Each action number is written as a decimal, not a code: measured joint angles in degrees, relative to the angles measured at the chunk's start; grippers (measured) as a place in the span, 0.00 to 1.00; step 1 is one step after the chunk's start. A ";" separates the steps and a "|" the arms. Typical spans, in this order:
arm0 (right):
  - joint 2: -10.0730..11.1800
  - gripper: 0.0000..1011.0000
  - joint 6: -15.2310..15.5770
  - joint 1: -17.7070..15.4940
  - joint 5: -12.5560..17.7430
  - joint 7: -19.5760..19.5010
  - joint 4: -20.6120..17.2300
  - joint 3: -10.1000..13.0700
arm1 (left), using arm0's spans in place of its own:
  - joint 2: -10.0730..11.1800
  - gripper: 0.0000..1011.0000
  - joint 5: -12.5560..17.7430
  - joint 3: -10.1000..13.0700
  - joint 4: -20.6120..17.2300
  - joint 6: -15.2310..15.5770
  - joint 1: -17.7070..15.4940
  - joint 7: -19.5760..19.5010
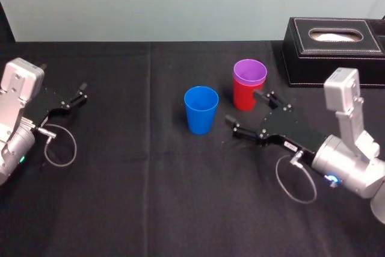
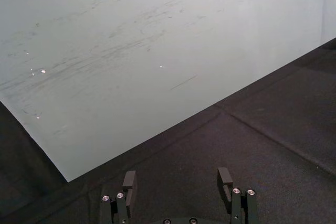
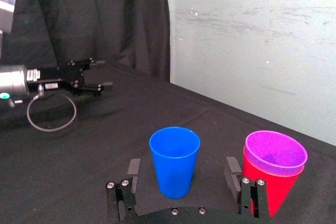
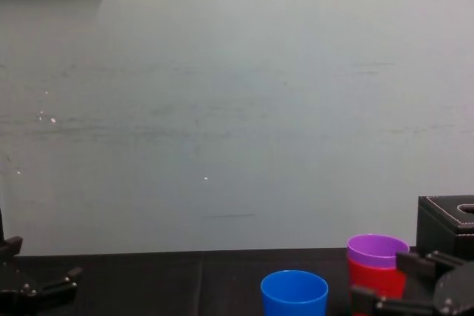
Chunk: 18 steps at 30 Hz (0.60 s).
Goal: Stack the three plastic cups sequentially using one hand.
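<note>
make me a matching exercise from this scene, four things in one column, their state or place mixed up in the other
Column one:
1. blue cup
2. purple cup
3. red cup
4. right end effector

Column two:
a. holds another cup inside it
b. open, grasping nothing, close to the cups
c. stands upright alone, nothing in it
d. sits nested in another cup

Pairs: 1-c, 2-d, 3-a, 4-b

Not in the exercise: left end effector, parked open at far left.

No lettering, brand or number could be read. A small white label [image 1: 290, 146] sat on the black body of the right gripper [image 1: 242, 107] and a second label [image 3: 51, 85] on the left gripper [image 1: 79, 93], both too small to make out.
</note>
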 joint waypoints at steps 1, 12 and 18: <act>-0.27 0.99 -0.83 -0.01 -0.90 -0.27 0.50 -0.39 | 0.00 0.99 0.00 0.00 0.00 0.00 0.00 0.00; -3.42 0.99 -4.38 1.32 -5.74 -1.61 5.32 -2.36 | 0.00 0.99 0.00 0.00 0.00 0.00 0.00 0.00; -5.17 0.99 -4.76 2.60 -7.31 -1.83 7.77 -2.95 | 0.00 0.99 0.00 0.00 0.00 0.00 0.00 0.00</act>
